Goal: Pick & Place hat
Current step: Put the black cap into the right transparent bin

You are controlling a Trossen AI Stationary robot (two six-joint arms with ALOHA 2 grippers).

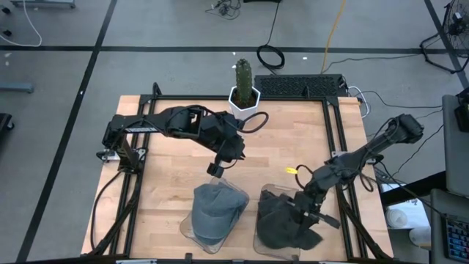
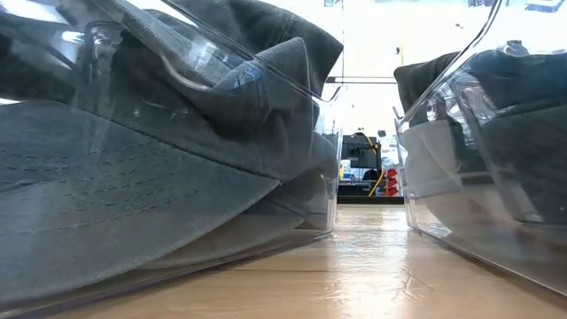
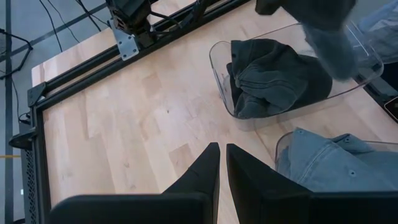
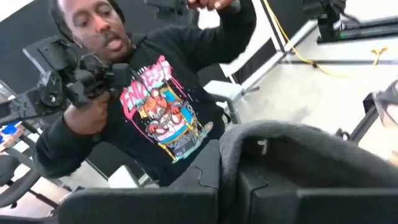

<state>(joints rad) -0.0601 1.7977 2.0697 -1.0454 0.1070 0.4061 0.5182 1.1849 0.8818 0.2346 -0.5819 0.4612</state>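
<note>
Over the front right of the table, your right gripper is clamped tight on a dark grey hat, and in the right wrist view you can see a fold of that hat's fabric pinched between the two dark fingers, with the rest of it draped over them. That hat is held up in the air above a clear plastic bin at the table's front edge, right of centre, where another dark hat lies. Your left gripper hangs over the middle of the table, just behind a second clear bin, and its fingers are nearly pinched together with only a thin slit between them and nothing in it. That second bin holds a lighter blue-grey hat, lying just left of the dark one. From the low view both bins stand side by side on the wooden table with a gap between them, fabric pressed against the clear walls. At the back edge of the table there's a white pot with a cactus in it. The right wrist view also catches a person in a black printed hoodie beyond the table, holding a handheld controller rig.
</note>
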